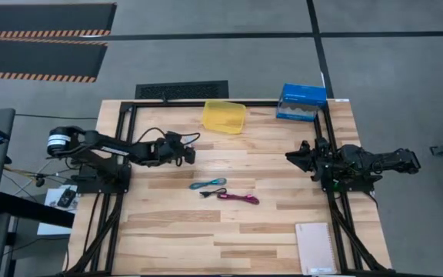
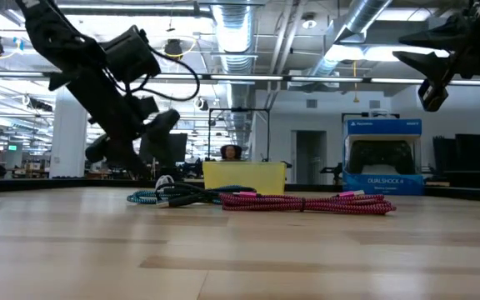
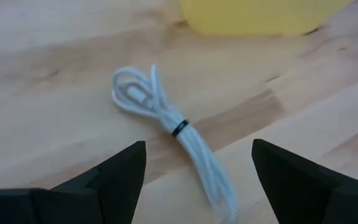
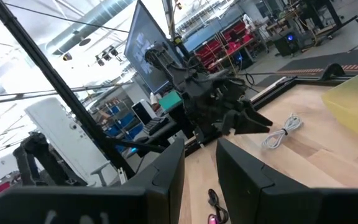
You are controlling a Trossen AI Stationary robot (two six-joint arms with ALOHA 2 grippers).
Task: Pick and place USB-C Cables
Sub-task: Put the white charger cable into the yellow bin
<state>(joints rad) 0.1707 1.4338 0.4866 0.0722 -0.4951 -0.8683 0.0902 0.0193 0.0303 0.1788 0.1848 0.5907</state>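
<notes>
A white bundled cable (image 3: 166, 118) with a dark tie lies flat on the wood just ahead of my left gripper (image 3: 197, 146), whose fingers are open and tilted down above the table, with nothing between them. The right wrist view shows that cable (image 4: 281, 132) in front of the left gripper (image 4: 260, 121). The teal cable (image 1: 208, 183), black cable (image 1: 205, 192) and magenta cable (image 1: 239, 198) lie together mid-table. A yellow bin (image 1: 224, 116) stands at the far edge. My right gripper (image 1: 292, 156) waits raised at the right, with a narrow gap between its fingers.
A blue box (image 1: 301, 101) stands at the far right corner, beside the bin. A white spiral notebook (image 1: 316, 248) lies at the near right corner. Bare wood stretches across the near half of the table (image 1: 206, 238).
</notes>
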